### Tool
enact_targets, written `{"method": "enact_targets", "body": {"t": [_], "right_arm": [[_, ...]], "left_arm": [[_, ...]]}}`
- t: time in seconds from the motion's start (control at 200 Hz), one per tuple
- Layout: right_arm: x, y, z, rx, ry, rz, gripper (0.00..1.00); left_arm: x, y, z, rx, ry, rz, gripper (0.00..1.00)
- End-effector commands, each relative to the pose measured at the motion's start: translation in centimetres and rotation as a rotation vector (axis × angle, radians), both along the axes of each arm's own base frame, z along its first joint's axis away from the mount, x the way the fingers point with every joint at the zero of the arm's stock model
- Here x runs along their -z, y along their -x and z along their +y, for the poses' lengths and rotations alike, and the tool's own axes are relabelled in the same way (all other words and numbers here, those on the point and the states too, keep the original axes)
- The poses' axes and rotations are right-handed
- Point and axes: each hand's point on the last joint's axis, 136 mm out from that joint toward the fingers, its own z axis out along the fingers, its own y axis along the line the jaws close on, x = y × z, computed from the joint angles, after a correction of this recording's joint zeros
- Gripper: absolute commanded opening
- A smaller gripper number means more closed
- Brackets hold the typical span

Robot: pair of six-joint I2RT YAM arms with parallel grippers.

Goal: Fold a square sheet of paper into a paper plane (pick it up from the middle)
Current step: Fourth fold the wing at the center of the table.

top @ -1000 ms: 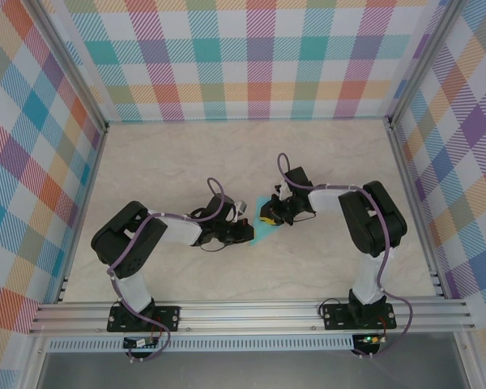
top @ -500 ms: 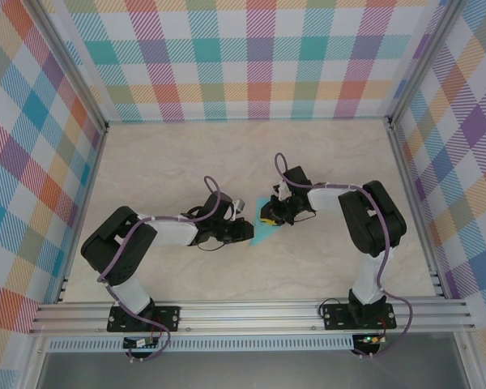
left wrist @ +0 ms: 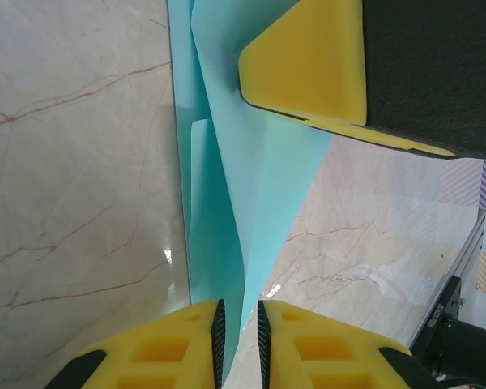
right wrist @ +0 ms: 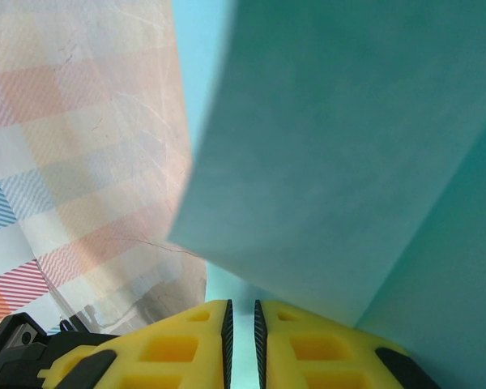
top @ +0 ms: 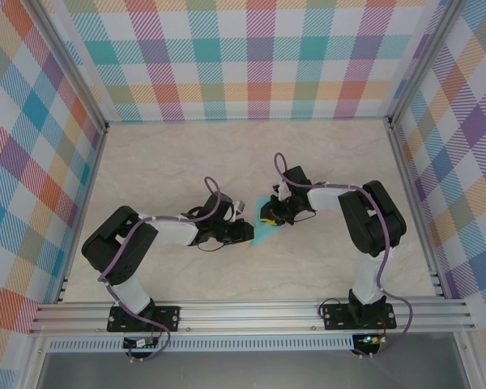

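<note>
Okay, near edge first: your two arm bases sit bolted on the aluminium rail. The left arm is folded low and the right arm has its elbow up, both reaching toward the table middle.

Your left gripper points right, low over the marble-look table. Its yellow fingers stand a narrow crack apart. A raised fold edge of the square sheet of paper runs straight down into that crack. You can't tell from the wrist view whether the pads bite on it or just flank it.

The paper is partly folded: turquoise layers overlap, a long straight crease runs along its left side in that view, and one flap stands up off the table. It lies at the table centre, between the two grippers.

Just past it, your right gripper reaches in from the right at the sheet's far end. In the left wrist view one of its yellow fingers sits over the paper and looks to be touching it. On its own camera the jaws are nearly together, a thin slit with turquoise showing through. A big curved flap looms close over the fingers. Grip or only contact, can't tell.

Beyond that the table runs up to the plaid back wall.
</note>
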Motion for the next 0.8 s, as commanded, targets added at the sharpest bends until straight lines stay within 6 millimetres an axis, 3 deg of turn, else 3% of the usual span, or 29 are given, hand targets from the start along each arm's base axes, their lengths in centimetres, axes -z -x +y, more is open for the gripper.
{"method": "enact_targets", "body": {"t": [0.0,0.095,0.39,0.795], "right_arm": [[1.9,1.2,-0.9,0.000,0.068,0.063,0.18],[1.9,1.2,-0.9,-0.001,0.066,0.061,0.18],[2.0,1.2,-0.9,0.002,0.068,0.065,0.18],[2.8,1.4,-1.1,0.009,0.088,0.083,0.18]], "left_arm": [[0.5,0.1,0.2,-0.003,0.011,0.028,0.20],[0.4,0.1,0.1,0.002,0.016,0.030,0.21],[1.2,0.4,0.0,0.017,0.016,0.052,0.10],[3.2,2.8,1.1,0.065,-0.028,0.122,0.03]]}}
